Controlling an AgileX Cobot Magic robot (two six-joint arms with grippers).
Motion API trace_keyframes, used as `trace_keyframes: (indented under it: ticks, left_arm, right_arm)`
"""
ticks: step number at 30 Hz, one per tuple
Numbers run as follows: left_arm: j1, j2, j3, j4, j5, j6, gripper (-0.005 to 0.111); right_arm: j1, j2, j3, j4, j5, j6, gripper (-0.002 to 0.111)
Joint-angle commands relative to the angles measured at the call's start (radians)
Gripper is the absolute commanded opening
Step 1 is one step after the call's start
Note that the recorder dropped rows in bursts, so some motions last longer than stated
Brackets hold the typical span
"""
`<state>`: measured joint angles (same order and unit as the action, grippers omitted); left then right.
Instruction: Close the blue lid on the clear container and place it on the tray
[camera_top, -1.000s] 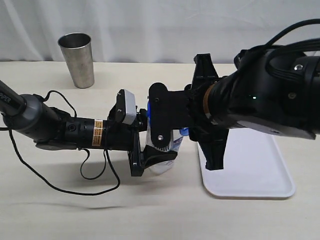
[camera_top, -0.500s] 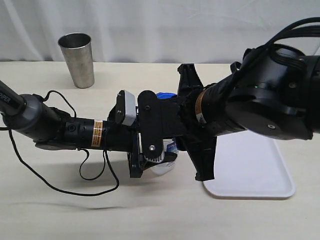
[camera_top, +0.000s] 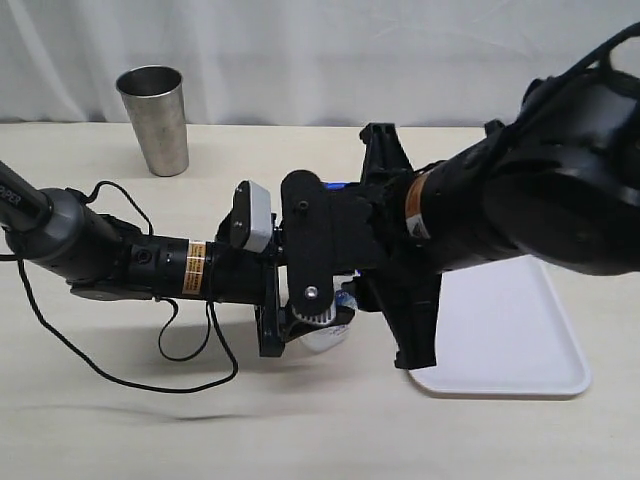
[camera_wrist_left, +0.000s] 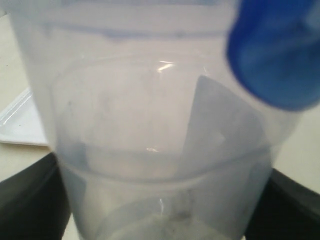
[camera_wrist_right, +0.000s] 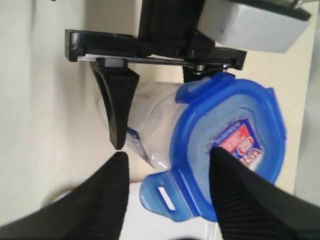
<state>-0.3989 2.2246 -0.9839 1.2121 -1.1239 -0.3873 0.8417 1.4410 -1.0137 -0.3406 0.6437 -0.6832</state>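
- My left gripper (camera_wrist_left: 160, 210) is grasping the tall, narrow clear plastic container (camera_wrist_left: 150, 125), its black fingers pressing on opposite walls.
- The container is standing upright on the beige table (camera_top: 100, 420), just beside the near-left edge of the flat white rectangular tray (camera_top: 500, 340), not on it.
- The small bright blue rounded-square lid (camera_wrist_right: 220, 115) is sitting on the container's mouth, its red-and-blue sticker (camera_wrist_right: 240, 137) facing up.
- One snap-lock flap (camera_wrist_right: 157, 197) is sticking outward, unlatched.
- My right gripper (camera_wrist_right: 167, 152) is hovering over the lid with its fingers spread, clamping nothing. One fingertip is lying over the lid's top by the sticker, and the other is beside the container's wall.
- Through the clear wall I am seeing only the back of the printed label. I cannot make out any contents.
- The tray's visible surface is showing plain white, and my right arm is covering its left part.
- A tapered steel cup (camera_top: 155, 120) is standing well apart at the table's far left. Its inside is too dark to read.
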Motion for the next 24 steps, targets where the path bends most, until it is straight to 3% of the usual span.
trace_keyframes:
  ticks: [1,5,24]
  left_arm:
    - [-0.004,-0.011,0.001,-0.009,-0.039,-0.002,0.0]
    - [-0.004,-0.011,0.001,0.007,-0.034,-0.007,0.0]
    - [-0.004,-0.011,0.001,0.005,-0.042,-0.007,0.0]
  right_arm:
    - [-0.007,-0.078,0.003,0.013,-0.004,0.005,0.048]
    - [-0.06,-0.069,0.003,0.011,-0.002,0.007,0.043]
    - [-0.062,0.047,0.004,-0.067,0.013,-0.016,0.038]
